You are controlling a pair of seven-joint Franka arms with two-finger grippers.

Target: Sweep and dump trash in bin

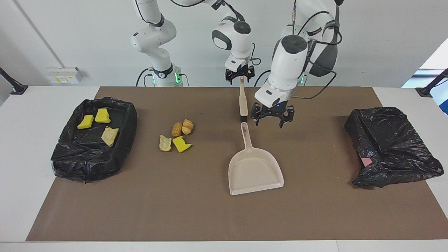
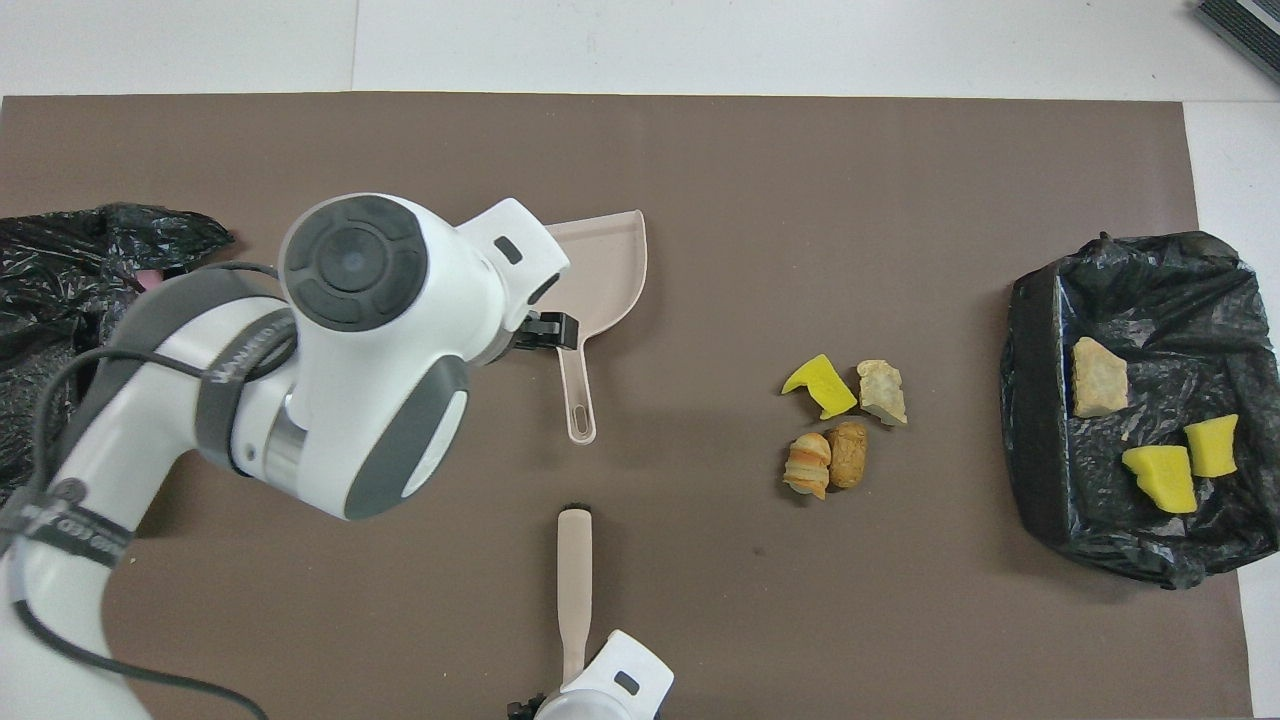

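A white wall backs a white table (image 1: 21, 147) covered almost end to end by a brown mat (image 1: 196, 210). The widest bare stretch of mat lies farther from the robots than the dustpan (image 1: 254, 171); narrower bare strips run between the dustpan and each bag.

Two black bags: one lines a bin (image 1: 92, 143) at the right arm's end of the table, and a crumpled black bag (image 1: 390, 145) lies at the left arm's end with a bit of pink showing at its edge.

The trash counts seven pieces. Three lie in the bin: two yellow chunks (image 1: 94, 118) and one tan lump (image 1: 110, 135). Four sit on the mat in a loose cluster (image 1: 176, 135) between bin and dustpan: one yellow, three tan-brown. There is one beige dustpan, its handle pointing toward the robots, and one beige brush (image 1: 243, 101) lying nearer the robots, in line with that handle.

The left gripper (image 1: 272, 118) hangs well above the table, pointing down, just beside the dustpan handle toward the left arm's end, its fingers spread and holding nothing. The right gripper (image 1: 239, 75) hangs over the brush's robot-side end; its fingers look apart, though whether they touch the brush is hard to tell.
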